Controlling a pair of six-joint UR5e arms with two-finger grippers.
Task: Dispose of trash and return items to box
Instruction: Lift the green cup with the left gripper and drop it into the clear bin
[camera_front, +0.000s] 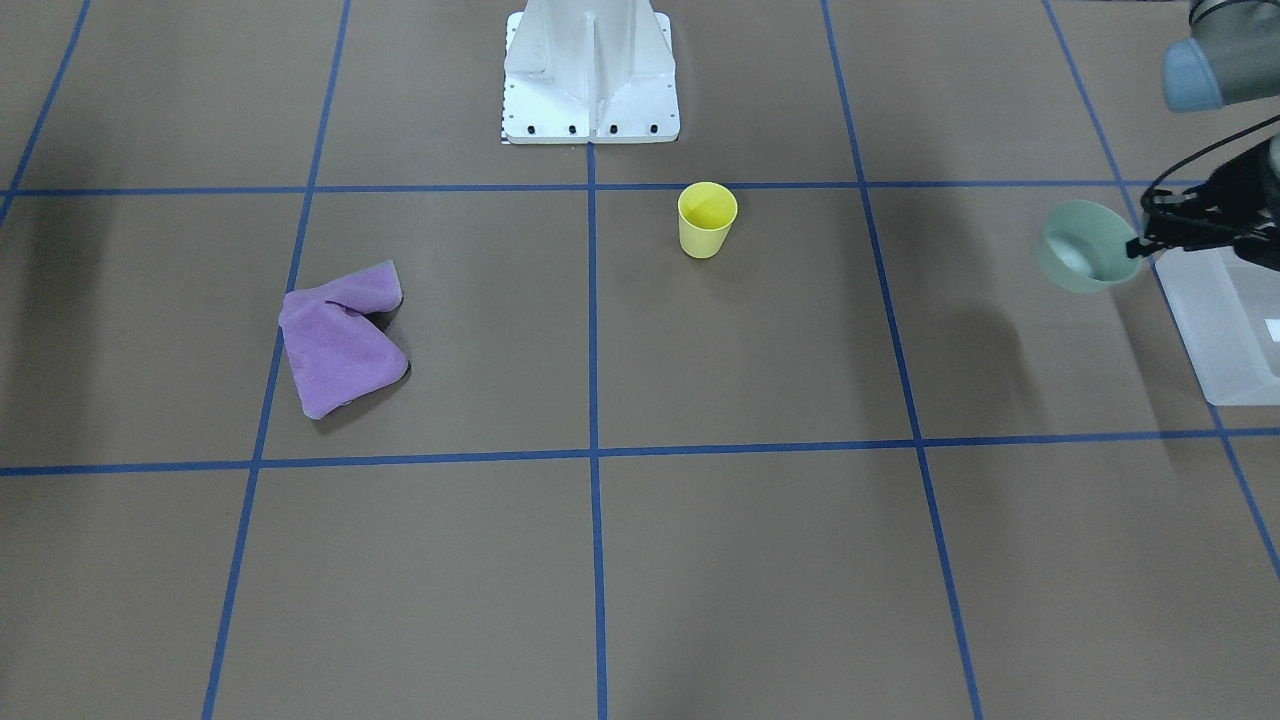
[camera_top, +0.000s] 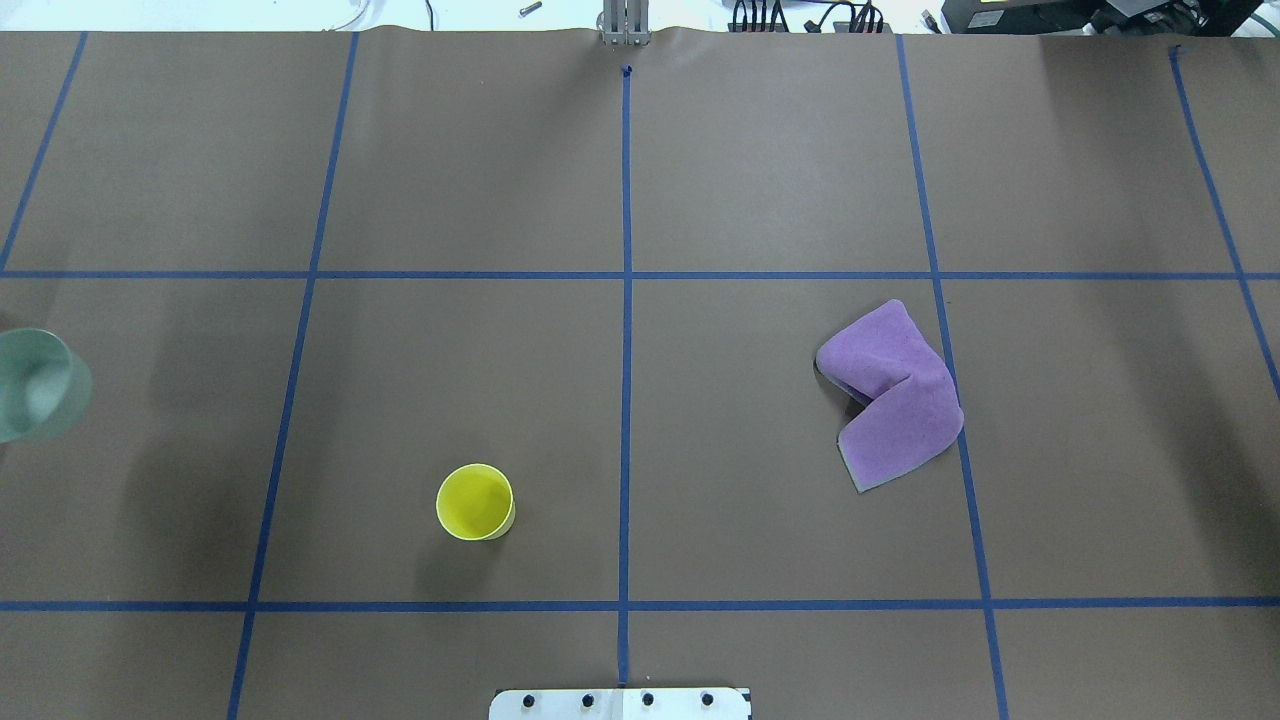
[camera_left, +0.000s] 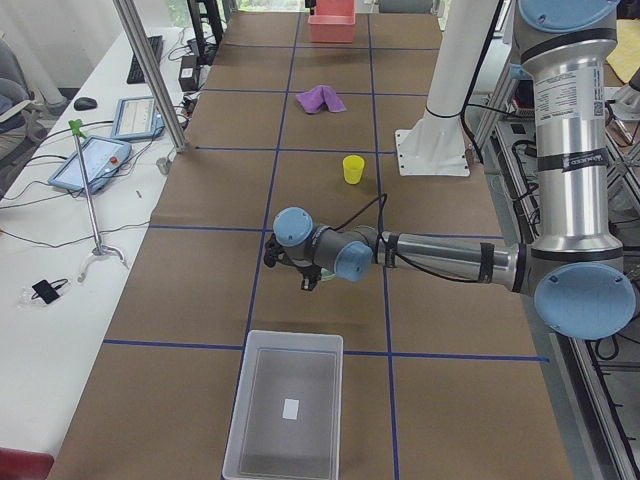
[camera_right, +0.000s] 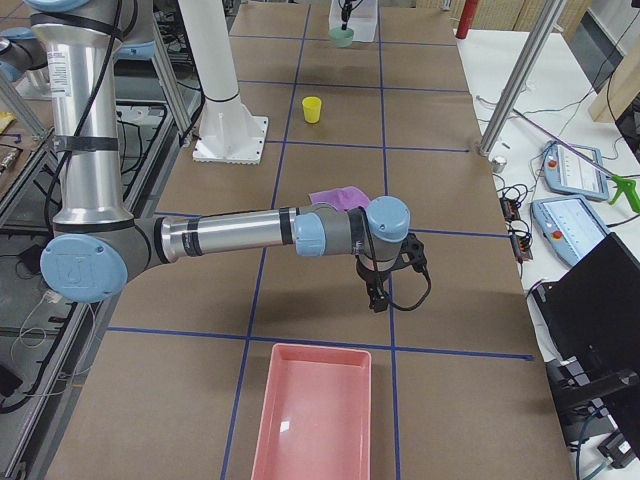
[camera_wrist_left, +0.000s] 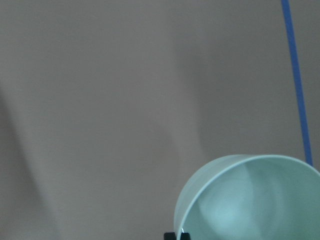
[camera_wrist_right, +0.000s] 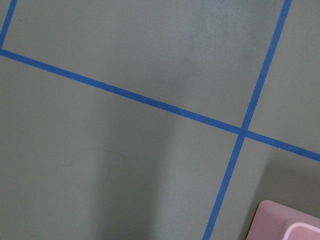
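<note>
My left gripper (camera_front: 1138, 247) is shut on the rim of the pale sage-green bowl (camera_front: 1082, 246) and holds it tilted above the table, just beside the frosted-white box (camera_front: 1225, 325). The bowl also shows at the overhead view's left edge (camera_top: 35, 385) and in the left wrist view (camera_wrist_left: 250, 200). The yellow cup (camera_front: 707, 220) stands upright on the table near the pedestal, also in the overhead view (camera_top: 476, 502). The box (camera_left: 285, 410) looks empty. My right gripper (camera_right: 378, 298) hangs over bare table; it is open.
A crumpled purple cloth (camera_front: 340, 340) lies on the table on my right side (camera_top: 895, 395). A pink tray (camera_right: 315, 410) sits at the table's right end, its corner in the right wrist view (camera_wrist_right: 290, 222). The white pedestal (camera_front: 590, 70) stands behind the cup.
</note>
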